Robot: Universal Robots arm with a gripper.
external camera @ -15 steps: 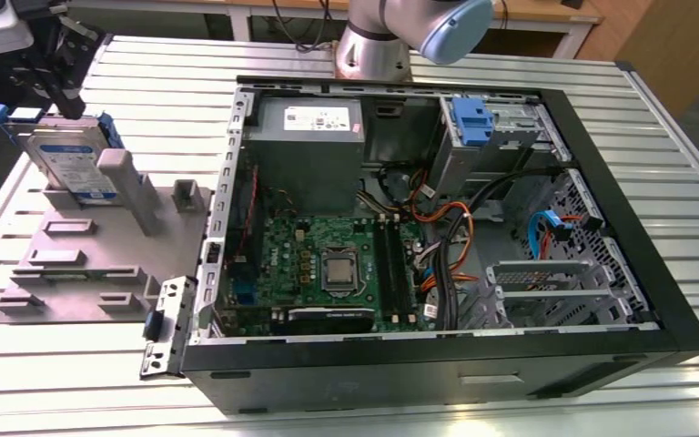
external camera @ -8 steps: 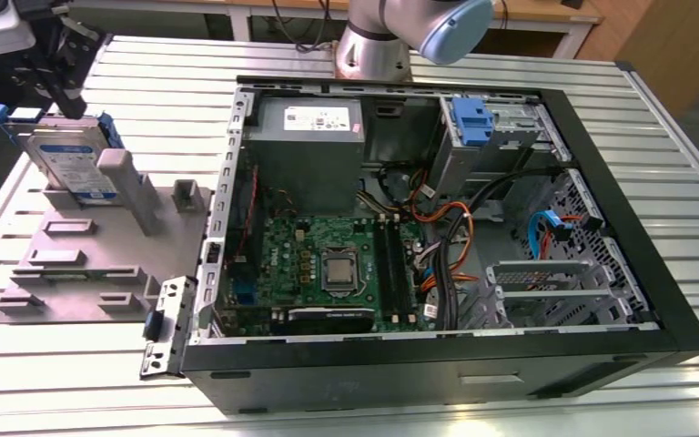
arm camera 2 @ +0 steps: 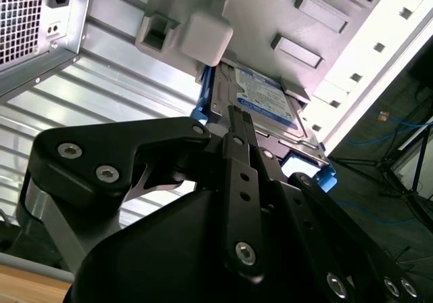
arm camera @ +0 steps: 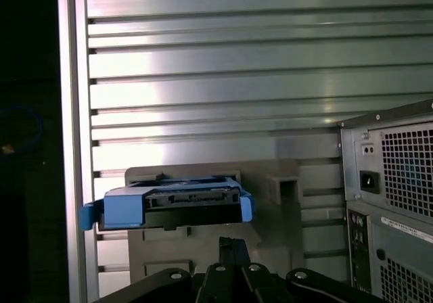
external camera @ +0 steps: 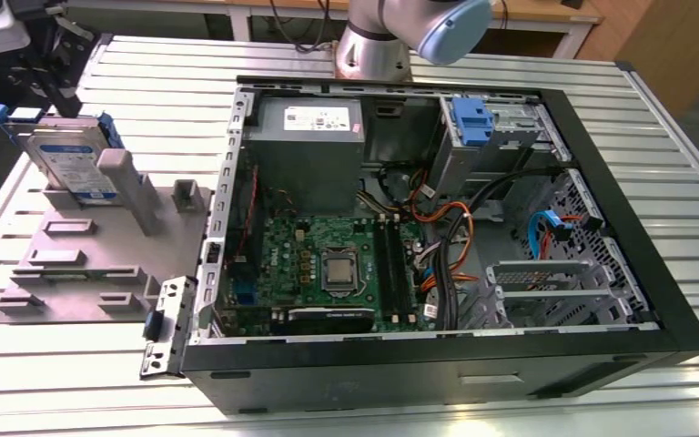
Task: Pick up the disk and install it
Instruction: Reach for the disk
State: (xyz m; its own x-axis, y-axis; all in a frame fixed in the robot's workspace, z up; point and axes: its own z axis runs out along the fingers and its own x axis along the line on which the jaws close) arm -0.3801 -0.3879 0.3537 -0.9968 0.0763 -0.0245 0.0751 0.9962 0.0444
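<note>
The disk [external camera: 70, 159] is a silver drive with a white-and-blue label and blue side rails. It stands on edge in a grey holder plate [external camera: 88, 250] on the exterior view's left, outside the computer case. In both wrist views the disk [arm camera 2: 267, 97] [arm camera: 193, 201] lies just beyond my gripper [arm camera 2: 237, 117] [arm camera: 229, 243]. The black fingers are pressed together with nothing between them, a short way from the disk and not touching it.
The open computer case [external camera: 677, 300] fills the middle of the slatted table, with the grey power-supply box [external camera: 307, 137] at its back and a bare blue bracket [external camera: 473, 118] in the drive bay. Orange and black cables [external camera: 447, 228] run over the motherboard. The case's rear panel [arm camera: 392, 201] stands beside the holder.
</note>
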